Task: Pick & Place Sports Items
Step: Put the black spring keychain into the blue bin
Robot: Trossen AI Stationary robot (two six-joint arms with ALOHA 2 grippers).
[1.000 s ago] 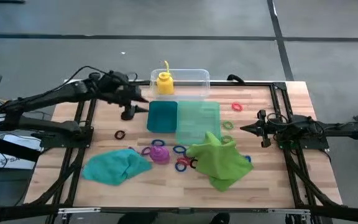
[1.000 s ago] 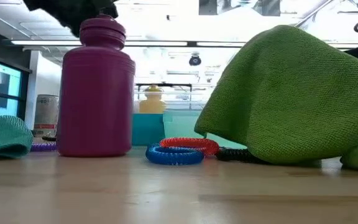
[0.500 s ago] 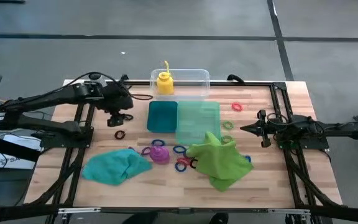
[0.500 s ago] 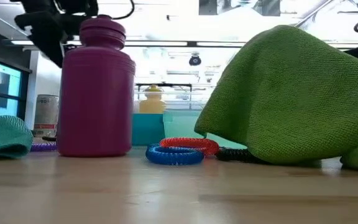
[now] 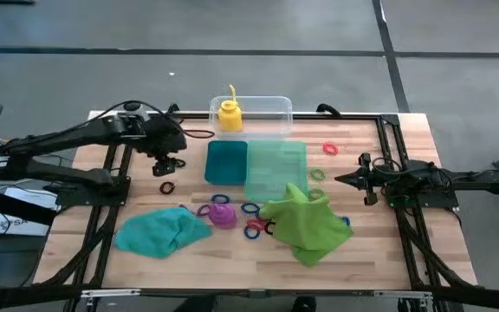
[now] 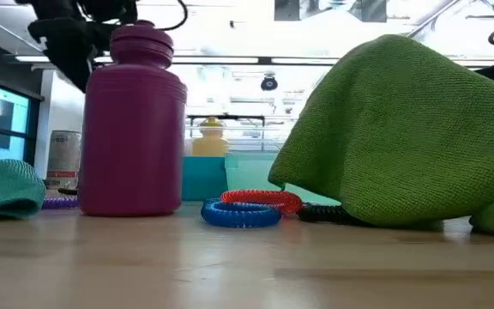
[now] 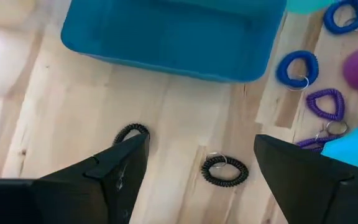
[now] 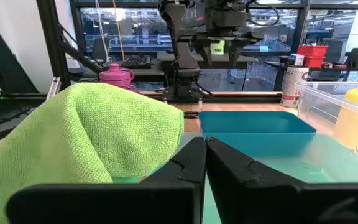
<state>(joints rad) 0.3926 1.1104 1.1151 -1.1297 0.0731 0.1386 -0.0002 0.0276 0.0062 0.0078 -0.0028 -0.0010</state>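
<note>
My left gripper (image 5: 168,165) hangs open above the table, left of the teal tray (image 5: 227,161), pointing steeply down. In the left wrist view a black ring (image 7: 224,169) lies on the wood below the gap between its fingers, and another black ring (image 7: 131,132) shows beside one finger. The purple bottle (image 5: 223,214) stands upright among blue and purple rings. The yellow bottle (image 5: 229,115) stands in the clear tub (image 5: 271,110). A teal cloth (image 5: 161,232) and a lime-green cloth (image 5: 308,227) lie near the front. My right gripper (image 5: 343,180) rests shut at the right.
The tray's lighter half (image 5: 277,169) adjoins the green cloth. Red and green rings (image 5: 329,149) lie right of the tray, red and blue rings (image 6: 247,208) by the green cloth. Bare wood shows left of the black ring.
My left gripper has drawn back from beside the tray toward the table's left and near edges, sunk a little, and tipped from pointing across the table to pointing steeply down. It has stayed open. Nothing on the table has moved.
</note>
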